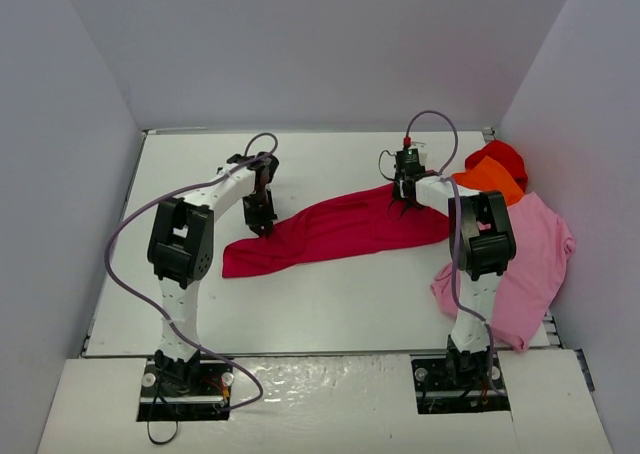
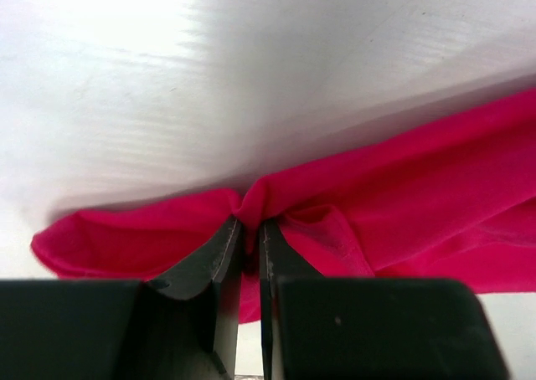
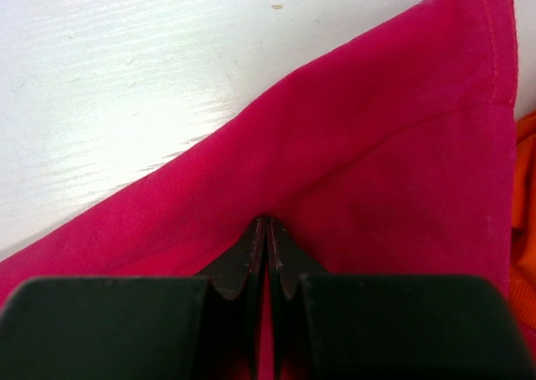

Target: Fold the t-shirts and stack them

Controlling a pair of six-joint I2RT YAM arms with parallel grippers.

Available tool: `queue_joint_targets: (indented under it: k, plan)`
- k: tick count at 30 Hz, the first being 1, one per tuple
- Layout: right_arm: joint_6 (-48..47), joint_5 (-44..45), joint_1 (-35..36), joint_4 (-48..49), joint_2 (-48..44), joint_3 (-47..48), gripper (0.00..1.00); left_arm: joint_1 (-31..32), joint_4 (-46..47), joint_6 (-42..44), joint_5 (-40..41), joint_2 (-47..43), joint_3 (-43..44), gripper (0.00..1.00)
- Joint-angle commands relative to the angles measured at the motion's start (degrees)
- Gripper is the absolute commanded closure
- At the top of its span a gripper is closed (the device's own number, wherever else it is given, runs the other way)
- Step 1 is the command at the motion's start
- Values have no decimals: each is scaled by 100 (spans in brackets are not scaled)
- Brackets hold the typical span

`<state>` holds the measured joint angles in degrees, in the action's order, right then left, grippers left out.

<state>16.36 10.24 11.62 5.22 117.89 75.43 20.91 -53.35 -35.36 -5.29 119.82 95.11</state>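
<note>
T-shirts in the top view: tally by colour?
crimson t-shirt: 1
orange t-shirt: 1
bright red t-shirt: 1
light pink t-shirt: 1
Total: 4

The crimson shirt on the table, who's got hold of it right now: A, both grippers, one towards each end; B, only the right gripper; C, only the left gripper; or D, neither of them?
A: the left gripper is pinched shut on a bunched fold at one end of the crimson shirt, and the right gripper is shut on the cloth near the other end.
</note>
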Motion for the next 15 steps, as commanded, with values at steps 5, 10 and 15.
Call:
queue_joint_targets:
  k: [5,10,15]
  plan:
    - [-10,-435,35,-786,428,-151,100,-302,-1116,160,1019,-800,555,100]
    - [-36,-452,42,-794,419,-169,100,-360,-1090,152,908,-821,500,100]
    - [-64,-480,42,-795,410,-169,100,-360,-1067,191,767,-703,460,100]
